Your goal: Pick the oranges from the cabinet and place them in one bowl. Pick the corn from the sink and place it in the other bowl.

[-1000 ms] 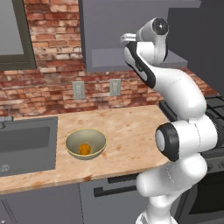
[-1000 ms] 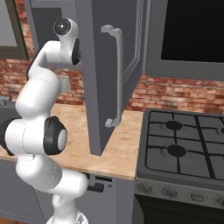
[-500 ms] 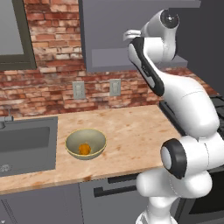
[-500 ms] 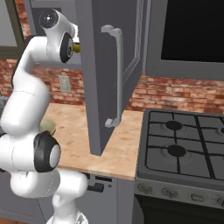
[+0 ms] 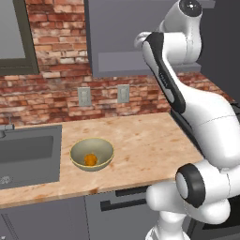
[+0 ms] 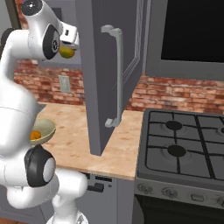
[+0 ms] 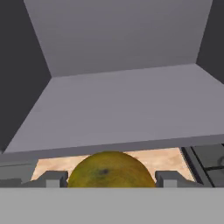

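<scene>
One orange down in bowl on desk, yellow-green orange clamped in claw at cabinet, corn and second bowl pending.

Glossy white rounded arm with dark joint caps and a black stripe

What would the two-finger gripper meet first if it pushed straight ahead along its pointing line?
Holding the yellow-green round orange, the gripper points into the matte grey cabinet. The shelf looks free, so probably the flat grey back panel first; depth is unclear.
</scene>
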You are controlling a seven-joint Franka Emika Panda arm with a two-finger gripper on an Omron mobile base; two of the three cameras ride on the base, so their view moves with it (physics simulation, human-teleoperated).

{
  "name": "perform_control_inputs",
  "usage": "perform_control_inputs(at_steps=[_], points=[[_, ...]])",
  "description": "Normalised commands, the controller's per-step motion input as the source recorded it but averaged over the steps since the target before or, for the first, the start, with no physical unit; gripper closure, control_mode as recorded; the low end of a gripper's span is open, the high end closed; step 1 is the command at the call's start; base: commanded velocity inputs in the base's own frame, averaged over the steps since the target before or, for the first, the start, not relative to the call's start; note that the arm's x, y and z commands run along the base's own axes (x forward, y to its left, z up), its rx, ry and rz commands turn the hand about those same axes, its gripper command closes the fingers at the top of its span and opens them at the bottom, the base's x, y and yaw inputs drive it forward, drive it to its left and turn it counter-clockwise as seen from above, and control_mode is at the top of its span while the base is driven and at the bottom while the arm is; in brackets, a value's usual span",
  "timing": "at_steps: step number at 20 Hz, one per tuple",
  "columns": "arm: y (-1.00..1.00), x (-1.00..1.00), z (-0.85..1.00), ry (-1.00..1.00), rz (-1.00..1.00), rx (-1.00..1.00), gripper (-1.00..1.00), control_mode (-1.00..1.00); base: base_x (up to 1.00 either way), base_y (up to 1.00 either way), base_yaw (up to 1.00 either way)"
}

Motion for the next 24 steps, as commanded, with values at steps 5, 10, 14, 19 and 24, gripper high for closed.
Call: perform_control_inputs(at_steps=[5,10,14,19,24], points=[[0.11,-0.71,0.2,0.06,0.0,0.0,1.0,-1.0,0.0,0.0,0.0],[0.12,-0.74,0.07,0.02,0.0,0.0,1.0,-1.0,0.0,0.0,0.0],[0.12,-0.81,-0.11,-0.04,0.0,0.0,1.0,-1.0,0.0,0.0,0.0],[0.11,-0.75,-0.18,0.0,0.03,0.0,1.0,-1.0,0.0,0.0,0.0],[0.14,-0.55,-0.25,0.0,0.05,0.02,1.0,-1.0,0.0,0.0,0.0]])
